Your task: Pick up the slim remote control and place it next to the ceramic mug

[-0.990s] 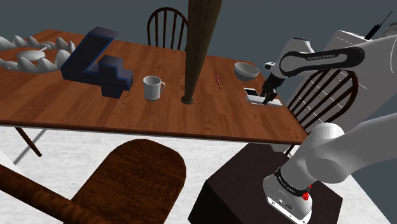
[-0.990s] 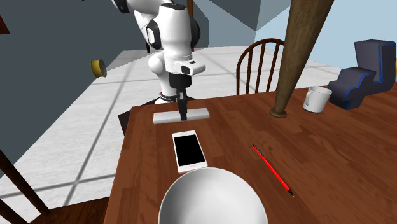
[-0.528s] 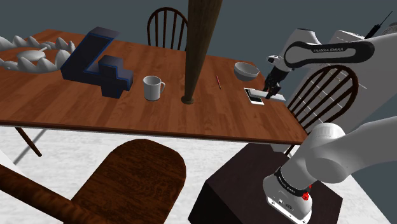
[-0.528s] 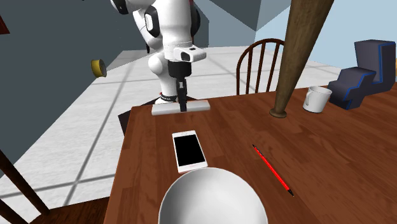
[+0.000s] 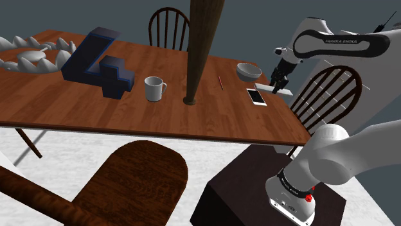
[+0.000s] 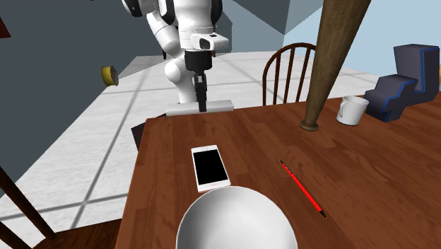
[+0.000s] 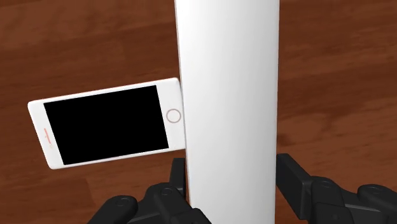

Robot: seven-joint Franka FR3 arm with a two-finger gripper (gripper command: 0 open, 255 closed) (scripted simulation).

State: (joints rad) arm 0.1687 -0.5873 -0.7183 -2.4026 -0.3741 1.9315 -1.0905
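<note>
The gripper is clamped on the remote, a plain white flat bar. It holds the remote level and clear of the table, near the edge closest to the robot's stand. In the wrist view the fingers clasp the remote's long edges across its narrow width, and the bar hangs over the home-button end of the phone lying below. In the second exterior view the grip sits roughly at mid-length, with bar sticking out to both sides. The remote looks stiff, thin and probably light. Its smooth faces may be slippery, so a long bar pinched at one spot could swivel in the jaws if swung quickly. Holding it near the middle should keep it balanced, and a firm squeeze is unlikely to hurt it. The mug stands well away, past the post toward the shoulder view's left, with the blue 4-shaped block close beside it. The carry therefore has to pass the post, with the bowl and pencil near the start of the path. The remote would best go down flat, beside the mug's wall rather than against the handle.
</note>
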